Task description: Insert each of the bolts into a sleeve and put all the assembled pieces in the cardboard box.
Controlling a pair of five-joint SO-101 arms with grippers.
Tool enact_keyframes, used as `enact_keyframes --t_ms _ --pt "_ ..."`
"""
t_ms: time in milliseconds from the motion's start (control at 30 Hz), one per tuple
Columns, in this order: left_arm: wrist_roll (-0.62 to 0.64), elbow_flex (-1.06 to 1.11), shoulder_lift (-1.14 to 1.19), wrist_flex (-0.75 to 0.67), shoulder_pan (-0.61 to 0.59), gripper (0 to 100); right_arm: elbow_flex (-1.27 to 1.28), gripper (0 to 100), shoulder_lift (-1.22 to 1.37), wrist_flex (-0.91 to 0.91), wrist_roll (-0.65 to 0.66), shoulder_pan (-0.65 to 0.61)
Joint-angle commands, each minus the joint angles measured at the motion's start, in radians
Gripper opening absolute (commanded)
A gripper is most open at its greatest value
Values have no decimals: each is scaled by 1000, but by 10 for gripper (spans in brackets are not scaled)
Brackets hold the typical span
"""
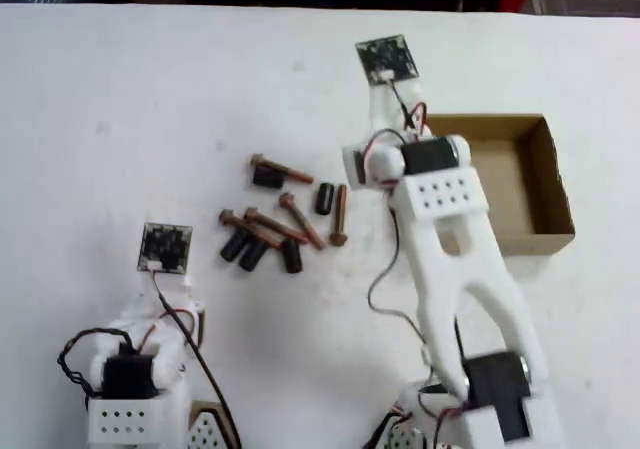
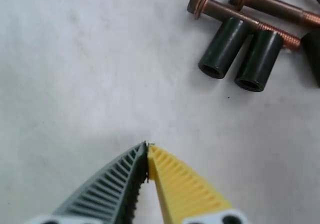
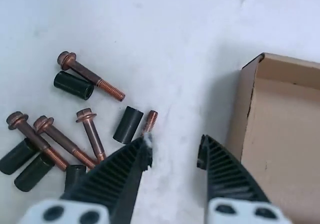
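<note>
Several copper bolts [image 1: 283, 171] and black sleeves [image 1: 325, 198] lie loose in a cluster at the table's middle. The cardboard box [image 1: 545, 184] stands open at the right, its floor bare. My right gripper [image 3: 174, 151] is open and hangs over the bare table between the box [image 3: 280, 134] and the nearest sleeve [image 3: 128, 124], holding nothing. One bolt tip [image 3: 150, 119] pokes out just beyond one of its fingers. My left gripper [image 2: 148, 148] is shut and empty, low over the table, a short way from two sleeves [image 2: 223, 47] and a bolt [image 2: 220, 10].
The right arm [image 1: 440, 194] stretches from the near edge to beside the box. The left arm [image 1: 130, 369] is folded at the near left corner. The white table [image 1: 150, 99] has free room at the far left and back.
</note>
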Motion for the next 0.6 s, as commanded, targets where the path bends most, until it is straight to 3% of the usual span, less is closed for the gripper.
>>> enact_keyframes --t_ms 0,367,567 --pt "-8 -3 -7 -11 1 24 -115 148 87 4 -86 -12" --pt "-8 -3 -7 -11 1 24 -273 147 343 4 -238 -128" --pt "-8 -3 -7 -11 1 24 -336 53 420 4 -276 -137"
